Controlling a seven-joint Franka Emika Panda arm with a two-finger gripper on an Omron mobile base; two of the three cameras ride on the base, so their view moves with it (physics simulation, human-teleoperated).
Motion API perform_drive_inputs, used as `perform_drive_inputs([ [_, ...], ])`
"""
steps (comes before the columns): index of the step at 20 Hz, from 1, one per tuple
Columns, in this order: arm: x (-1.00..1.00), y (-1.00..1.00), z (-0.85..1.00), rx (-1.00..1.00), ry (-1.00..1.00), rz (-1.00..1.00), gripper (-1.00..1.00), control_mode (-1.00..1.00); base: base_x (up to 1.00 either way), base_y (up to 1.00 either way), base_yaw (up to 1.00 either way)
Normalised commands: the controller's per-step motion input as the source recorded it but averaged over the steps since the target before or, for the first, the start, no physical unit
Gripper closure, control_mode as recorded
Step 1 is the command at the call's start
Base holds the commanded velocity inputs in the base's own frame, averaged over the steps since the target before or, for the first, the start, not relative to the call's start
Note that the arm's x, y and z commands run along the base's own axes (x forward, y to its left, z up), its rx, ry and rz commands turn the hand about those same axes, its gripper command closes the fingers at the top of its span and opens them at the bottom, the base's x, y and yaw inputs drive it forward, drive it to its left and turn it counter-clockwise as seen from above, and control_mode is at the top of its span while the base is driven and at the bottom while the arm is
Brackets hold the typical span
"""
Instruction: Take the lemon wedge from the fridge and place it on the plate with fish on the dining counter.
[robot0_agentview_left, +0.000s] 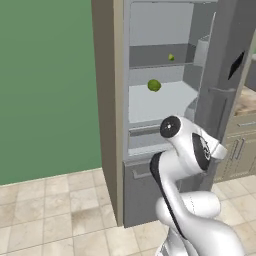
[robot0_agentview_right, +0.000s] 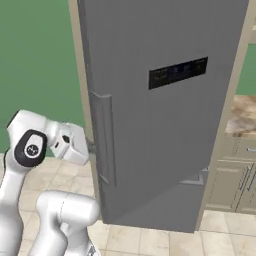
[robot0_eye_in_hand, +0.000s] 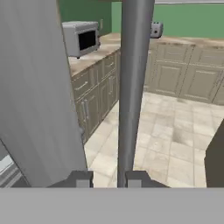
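Two fingertips (robot0_eye_in_hand: 83, 180) straddle fridge handle (robot0_eye_in_hand: 133, 87) | end effector (robot0_eye_in_hand: 109, 180) level | door ajar

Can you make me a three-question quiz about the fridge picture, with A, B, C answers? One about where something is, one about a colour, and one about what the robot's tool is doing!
1. Where is the lemon wedge?
A. on a fridge shelf, above the round green fruit
B. on the floor
C. in the tool

2. What colour is the wall beside the fridge?
A. blue
B. green
C. red

3. What is the tool doing?
A. holding a plate
B. resting on the floor
C. sitting around the fridge door's bar handle

Answers:
1 A: the left base view shows the small wedge one shelf up from the round fruit.
2 B: the wall is plain green in both base views.
3 C: the hand view shows the bar rising between the two fingertips, with a finger on each side.
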Motion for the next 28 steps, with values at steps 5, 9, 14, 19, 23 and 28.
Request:
perform_drive_inputs([
  [5, -0.37, 0.73, 0.22, 0.0, -0.33, -0.19, -1.0, -1.0, 0.0, 0.0, 0.0],
  [9, 0.06, 0.63, 0.26, -0.04, -0.26, -0.36, -1.0, -1.0, 0.0, 0.0, 0.0],
  [14, 0.32, -0.36, 0.02, -0.04, -0.01, -0.55, -1.0, -1.0, 0.0, 0.0, 0.0],
  [19, 0.49, -0.91, 0.0, 0.0, 0.04, -0.53, -1.0, -1.0, 0.0, 0.0, 0.0],
  [23, 0.5, -0.99, 0.0, 0.0, 0.01, -0.35, -1.0, -1.0, 0.0, 0.0, 0.0],
  [28, 0.06, -1.0, 0.0, 0.0, -0.07, -0.07, -1.0, -1.0, 0.0, 0.0, 0.0],
])
